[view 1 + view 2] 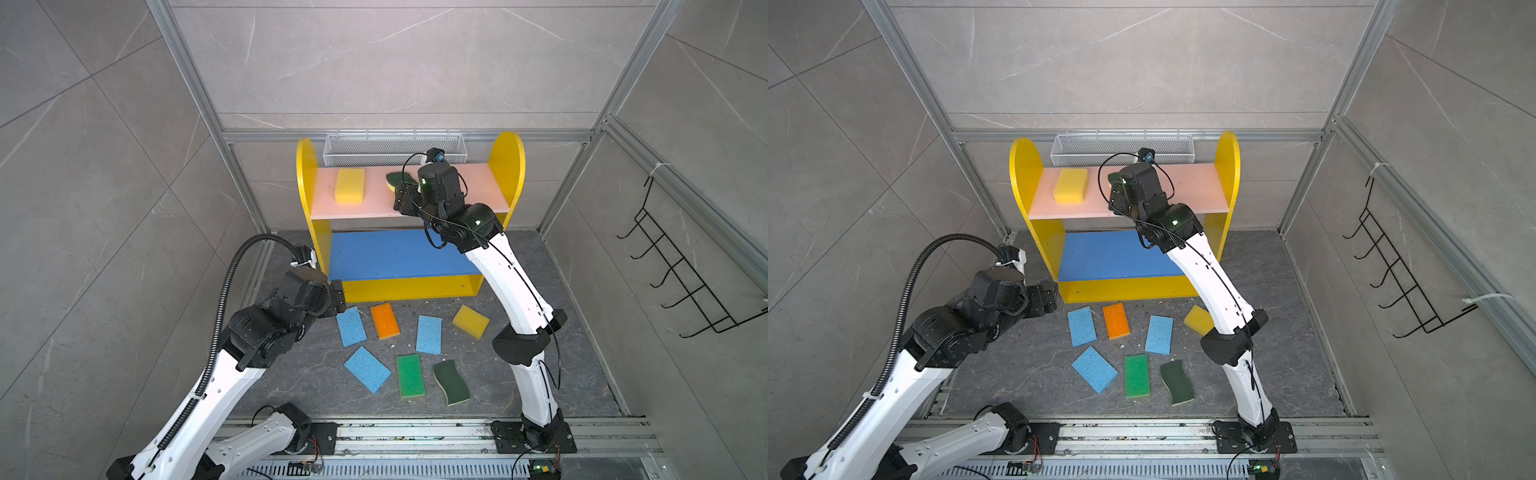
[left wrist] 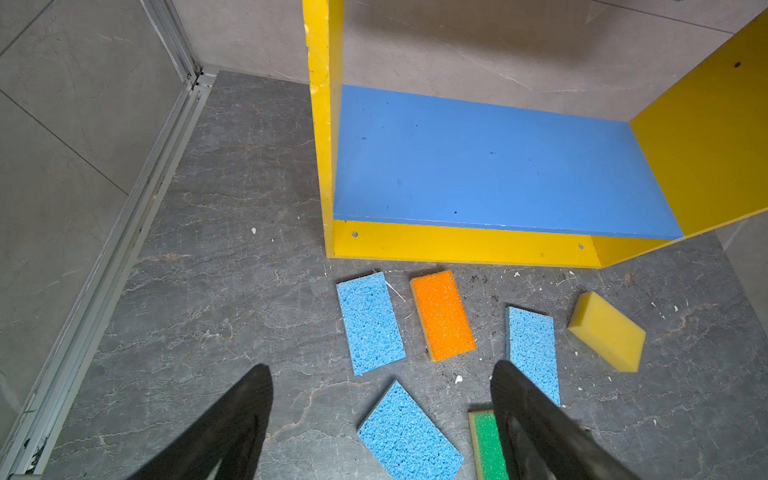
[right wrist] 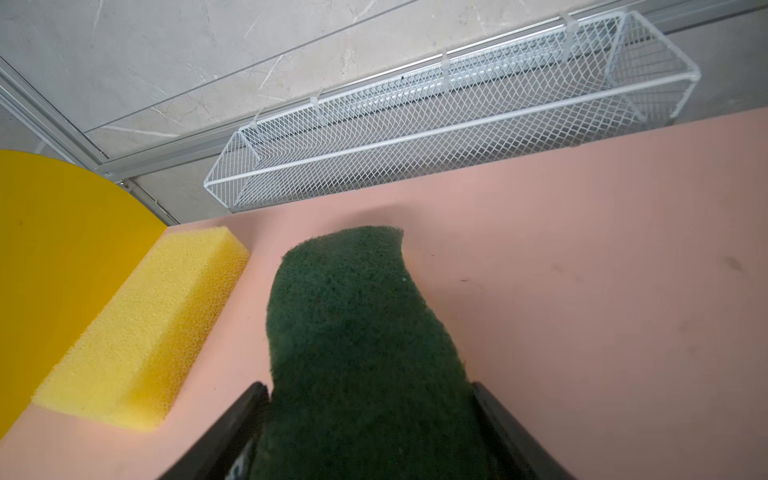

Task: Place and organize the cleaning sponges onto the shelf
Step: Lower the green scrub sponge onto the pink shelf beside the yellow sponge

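While the left arm point(image 1: 266, 328) hovers low, jaws spread, right arm's point(image 1: 511, 282) jaws flank the scourer point(image 3: 353, 324), grip unclear.

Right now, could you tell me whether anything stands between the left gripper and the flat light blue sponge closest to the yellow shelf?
Nothing visible does: the left gripper hovers open, and that flat light blue sponge lies uncovered on the dark floor just ahead of it.
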Motion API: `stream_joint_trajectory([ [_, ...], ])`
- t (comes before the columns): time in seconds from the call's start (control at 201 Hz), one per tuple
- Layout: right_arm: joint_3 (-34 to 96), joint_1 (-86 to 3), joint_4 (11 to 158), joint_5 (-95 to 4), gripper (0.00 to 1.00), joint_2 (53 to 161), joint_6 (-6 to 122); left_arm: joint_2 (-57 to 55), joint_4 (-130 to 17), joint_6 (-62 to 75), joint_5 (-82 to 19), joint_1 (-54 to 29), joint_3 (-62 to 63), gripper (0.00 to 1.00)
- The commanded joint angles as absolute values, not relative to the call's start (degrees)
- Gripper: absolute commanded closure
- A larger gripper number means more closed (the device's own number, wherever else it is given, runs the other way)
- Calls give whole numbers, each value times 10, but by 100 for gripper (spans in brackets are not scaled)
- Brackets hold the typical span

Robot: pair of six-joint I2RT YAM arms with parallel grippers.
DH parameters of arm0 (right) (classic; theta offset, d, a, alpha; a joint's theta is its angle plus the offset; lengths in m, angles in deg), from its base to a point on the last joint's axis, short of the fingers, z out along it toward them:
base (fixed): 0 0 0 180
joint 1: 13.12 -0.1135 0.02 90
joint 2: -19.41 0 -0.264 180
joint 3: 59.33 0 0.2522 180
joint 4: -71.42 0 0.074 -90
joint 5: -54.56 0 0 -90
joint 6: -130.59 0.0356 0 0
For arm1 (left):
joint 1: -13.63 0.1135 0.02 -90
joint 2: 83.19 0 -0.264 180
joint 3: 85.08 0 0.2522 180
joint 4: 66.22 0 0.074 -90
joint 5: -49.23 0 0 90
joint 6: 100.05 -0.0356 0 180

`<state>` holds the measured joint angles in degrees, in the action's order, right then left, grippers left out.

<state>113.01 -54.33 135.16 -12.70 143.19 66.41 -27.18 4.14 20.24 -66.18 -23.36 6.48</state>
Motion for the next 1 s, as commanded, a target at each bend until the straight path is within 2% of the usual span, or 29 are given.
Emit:
stream_joint_trajectory([
  [0.0,1137,-543,1389,-146,24,1447,668,-282,34,187,-676,-233,73,15],
  [0.314,1119,-543,1430,-167,20,1417,642,-289,31,194,-676,-233,72,14],
  [0.593,1108,-543,1444,-169,20,1397,604,-294,33,201,-674,-234,72,14],
  [0.996,1102,-541,1430,-228,20,1387,575,-296,35,209,-676,-233,70,14],
])
